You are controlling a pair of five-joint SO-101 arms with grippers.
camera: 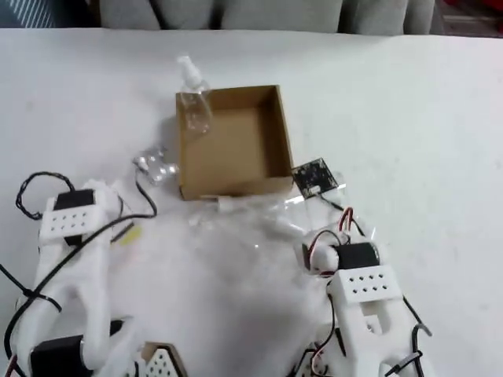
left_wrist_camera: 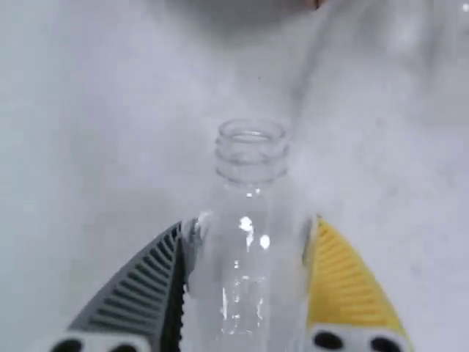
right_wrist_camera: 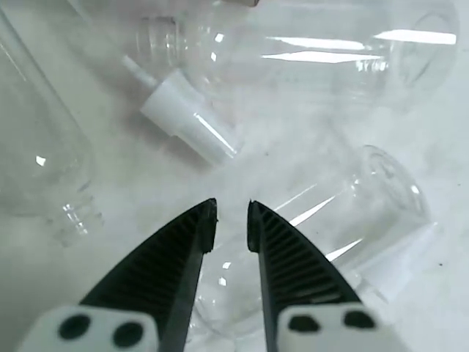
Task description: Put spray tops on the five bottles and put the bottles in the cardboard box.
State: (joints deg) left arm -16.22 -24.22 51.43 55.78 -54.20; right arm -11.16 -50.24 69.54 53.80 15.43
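High view: white table (camera: 424, 110), cardboard box (camera: 236, 188), cushions (camera: 259, 12).

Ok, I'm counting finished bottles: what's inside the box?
One bottle with a spray top leans at the box's far left corner, its top poking past the wall. Elsewhere the floor shows plain cardboard. A strip just behind the near wall is hidden.

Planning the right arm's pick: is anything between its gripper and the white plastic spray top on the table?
Nothing visible: bare table separates the right gripper from the white plastic spray top. A clear plastic bottle lies beneath the gripper, outside that gap.
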